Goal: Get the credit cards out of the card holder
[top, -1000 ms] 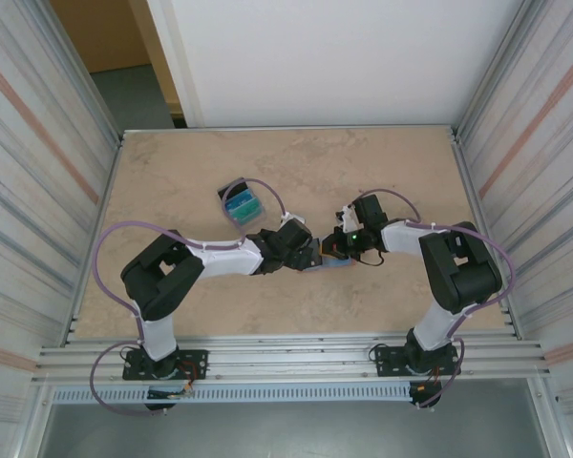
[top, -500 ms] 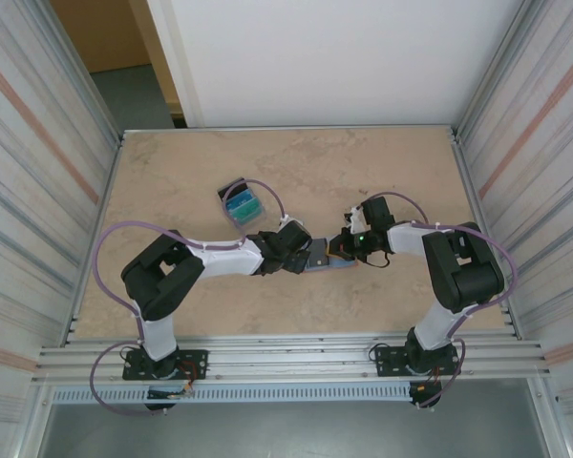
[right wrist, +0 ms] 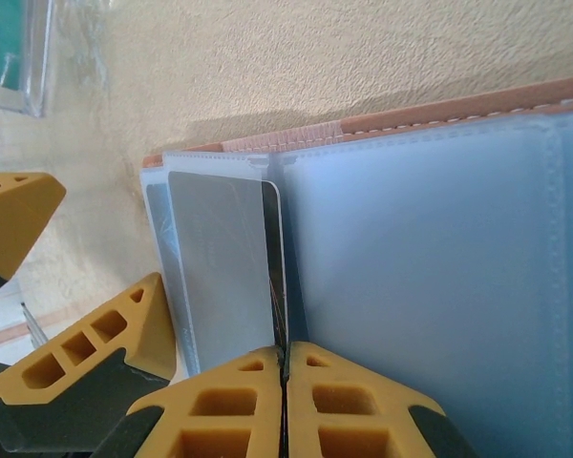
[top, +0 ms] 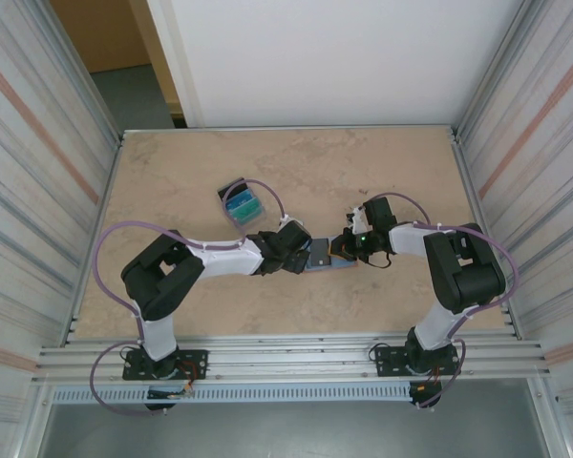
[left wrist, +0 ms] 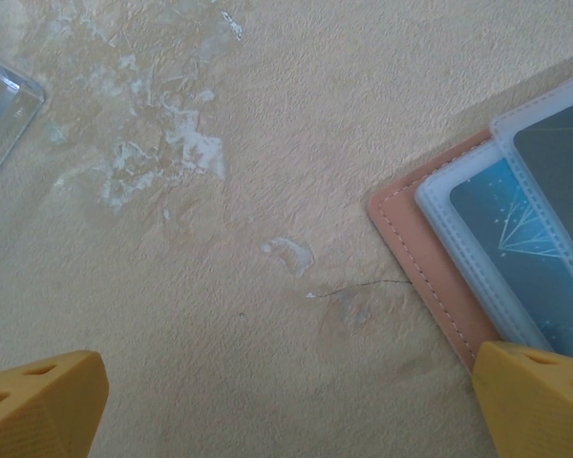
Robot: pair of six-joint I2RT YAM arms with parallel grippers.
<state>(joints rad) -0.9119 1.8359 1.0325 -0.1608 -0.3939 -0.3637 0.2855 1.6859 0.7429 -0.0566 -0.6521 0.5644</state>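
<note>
1. Spanning the scene, the marbled worktop (top: 382, 172) carries everything; the left arm (top: 220, 260) and right arm (top: 439, 248) both reach toward its middle.
2. Right arm: the wrist has slid to its own right over the last second, uncovering more of what lies beneath. The left arm has held its place.
3. Clear tray (top: 241, 203) of teal and blue cards sits well apart, beyond the left wrist.
4. Card holder (top: 327, 258) lies open and flat between the two grippers, salmon rim showing, clear pockets facing up.
5. One credit card (right wrist: 220, 267), grey-faced, appears lifted partly out of the end pocket. Other credit cards (left wrist: 516, 248) sit in their pockets.
6. Right gripper (right wrist: 285, 367): fingers pressed together on that card's thin edge.
7. Left gripper (left wrist: 286, 410): fingers spread wide, gripping nothing, one tip over the holder's corner.
8. Judgement: the sideways shift reads as a card being drawn out. The pull looks unfinished and more cards remain.
</note>
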